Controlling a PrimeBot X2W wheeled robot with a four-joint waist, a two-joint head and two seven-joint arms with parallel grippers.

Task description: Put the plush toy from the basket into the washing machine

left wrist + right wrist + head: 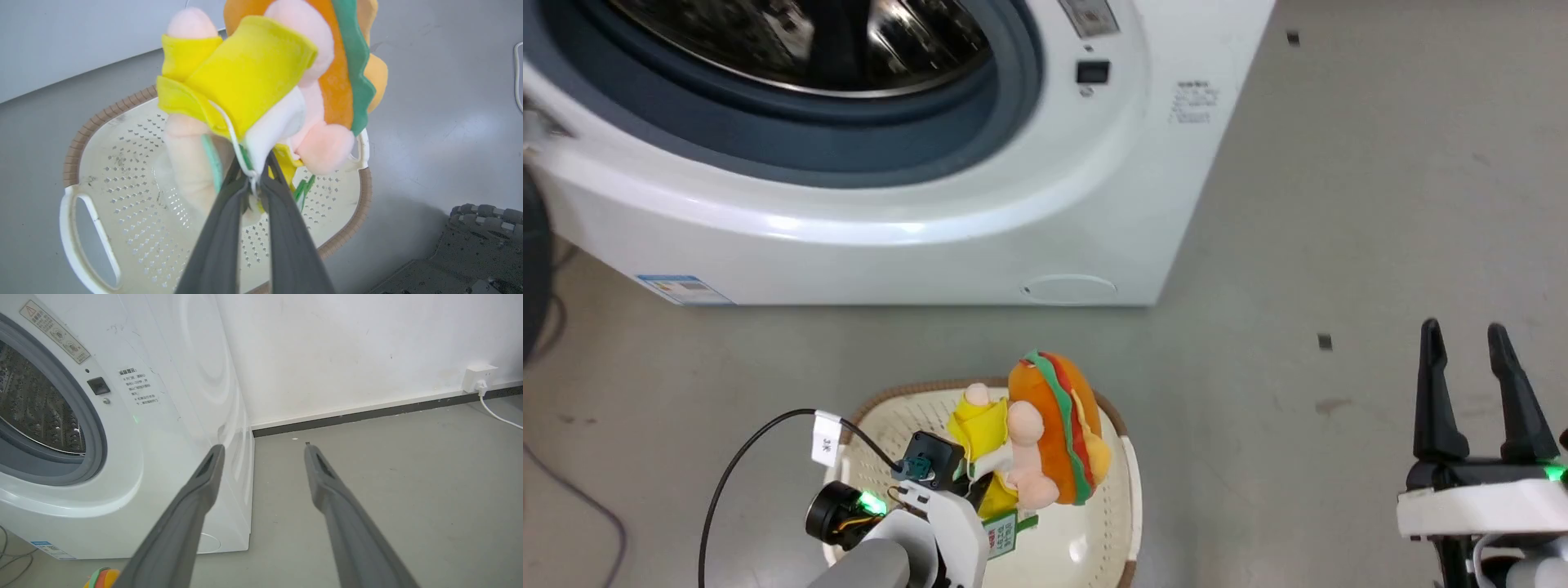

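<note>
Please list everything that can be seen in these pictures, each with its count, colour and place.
plush toy: one; orange, yellow, green, peach; over the basket
basket: one; cream, brown rim; on the floor, before the washing machine
washing machine: one; white; behind the basket
socket: one; white; low on the wall
left gripper: one; dark; shut on the plush toy
right gripper: one; dark; open and empty, over the floor at the right

Soft cloth plush toy [1054, 425], perforated plastic basket [1123, 490], glossy washing machine [980, 204]
</note>
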